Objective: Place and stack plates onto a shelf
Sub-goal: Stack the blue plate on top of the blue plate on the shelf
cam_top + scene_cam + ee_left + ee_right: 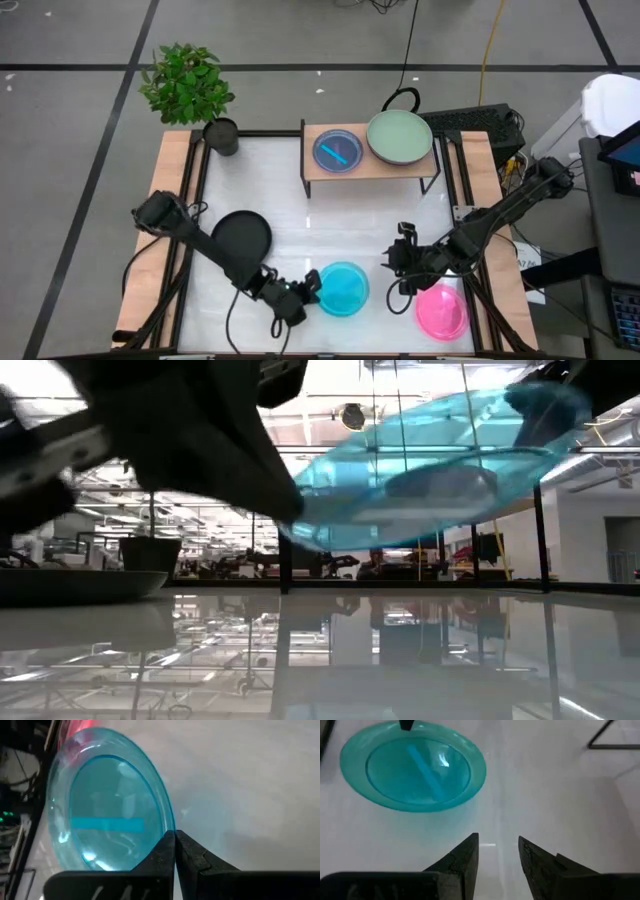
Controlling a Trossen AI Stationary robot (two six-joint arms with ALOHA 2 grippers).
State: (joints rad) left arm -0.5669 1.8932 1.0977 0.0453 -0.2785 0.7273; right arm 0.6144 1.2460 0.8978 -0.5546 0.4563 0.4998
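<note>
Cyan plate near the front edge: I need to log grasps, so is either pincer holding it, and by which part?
The left pincer is shut on the cyan plate, pinching its rim. The right pincer is open and holds nothing.

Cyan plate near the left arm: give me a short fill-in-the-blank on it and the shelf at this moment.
1. The left gripper is shut on the rim of the ____ plate.
2. In the low view that plate is ____ off the table.
3. The shelf carries ____ plates.
4. The right gripper's fingers are ____, holding nothing.

Missing words: cyan; lifted; two; open
</note>
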